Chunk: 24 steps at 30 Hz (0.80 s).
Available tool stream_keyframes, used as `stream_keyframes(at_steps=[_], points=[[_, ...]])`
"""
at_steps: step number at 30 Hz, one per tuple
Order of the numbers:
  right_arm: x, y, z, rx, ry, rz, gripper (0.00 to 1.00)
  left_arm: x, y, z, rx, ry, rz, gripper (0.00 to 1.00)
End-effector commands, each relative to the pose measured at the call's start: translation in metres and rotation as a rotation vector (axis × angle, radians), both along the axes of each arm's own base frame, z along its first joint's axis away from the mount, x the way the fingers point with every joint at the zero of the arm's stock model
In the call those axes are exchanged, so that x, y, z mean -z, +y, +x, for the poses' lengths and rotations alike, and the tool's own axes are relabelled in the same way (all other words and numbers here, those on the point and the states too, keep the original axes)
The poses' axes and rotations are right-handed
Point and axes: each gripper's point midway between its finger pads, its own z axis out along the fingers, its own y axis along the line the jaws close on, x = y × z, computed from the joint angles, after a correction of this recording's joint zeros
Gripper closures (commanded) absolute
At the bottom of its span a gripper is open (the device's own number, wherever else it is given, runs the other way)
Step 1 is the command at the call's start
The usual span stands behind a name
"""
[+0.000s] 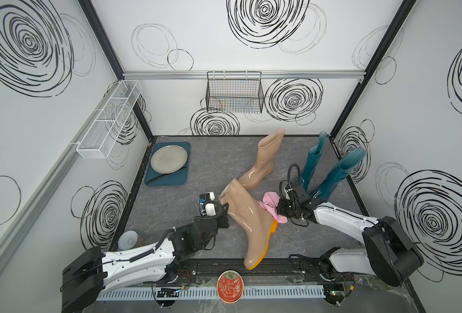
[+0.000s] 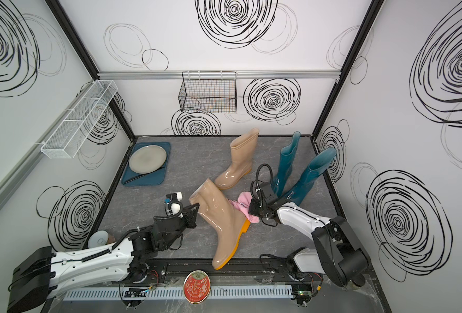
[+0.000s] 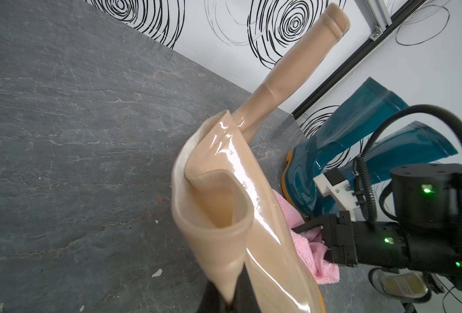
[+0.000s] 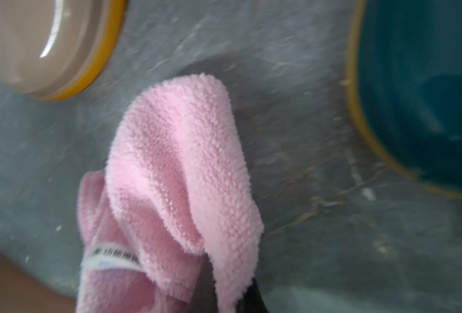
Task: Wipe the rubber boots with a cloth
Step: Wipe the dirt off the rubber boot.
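Observation:
A glossy beige boot [image 1: 249, 219] with an orange sole leans across the middle of the table, toe toward the front edge. My left gripper [image 1: 223, 207] is shut on the folded rim of its shaft [image 3: 219, 189], and its fingertips [image 3: 238, 298] are mostly hidden behind the rubber. My right gripper [image 1: 278, 210] is shut on the pink cloth [image 1: 269, 204], which bunches against the boot's heel side. In the right wrist view the cloth [image 4: 181, 162] hangs from the jaws over the table. A second beige boot [image 1: 265, 162] and two teal boots [image 1: 313, 162] [image 1: 338, 173] stand behind.
A blue tray [image 1: 182, 179] with a grey plate [image 1: 169, 158] sits at the back left. A lidded cup [image 1: 128, 239] stands at the front left and a red tin [image 1: 229, 286] on the front rail. A wire basket [image 1: 234, 93] and a mesh shelf [image 1: 110, 119] hang on the walls.

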Motion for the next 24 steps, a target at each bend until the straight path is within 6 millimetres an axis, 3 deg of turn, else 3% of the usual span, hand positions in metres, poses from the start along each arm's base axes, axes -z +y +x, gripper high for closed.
stream_keyframes(at_steps=[1,3,5,8,14,17,20,24], points=[[-0.058,0.038,-0.001,-0.111,-0.15,0.087,1.0,-0.018,0.0,0.006,-0.031,-0.054,-0.051,1.0],[-0.078,0.047,-0.004,-0.133,-0.213,0.119,1.0,-0.017,0.0,0.006,-0.03,-0.053,-0.052,1.0],[-0.084,0.048,-0.003,-0.14,-0.255,0.134,1.0,-0.015,0.0,0.006,-0.031,-0.05,-0.052,1.0],[-0.059,0.036,0.0,-0.096,-0.256,0.119,1.0,-0.012,0.0,0.005,-0.027,-0.045,-0.054,1.0],[0.009,-0.009,-0.005,0.037,0.029,0.063,1.0,-0.008,0.004,0.003,-0.037,-0.041,-0.061,1.0],[0.022,-0.024,-0.004,0.073,0.067,-0.005,1.0,-0.007,0.003,0.003,-0.033,-0.039,-0.057,1.0],[0.007,-0.013,0.005,0.038,0.032,0.021,1.0,-0.006,0.0,0.004,-0.027,-0.038,-0.051,1.0],[-0.047,0.044,0.026,-0.143,-0.151,0.123,1.0,-0.004,-0.004,0.005,-0.019,-0.036,-0.059,1.0]])
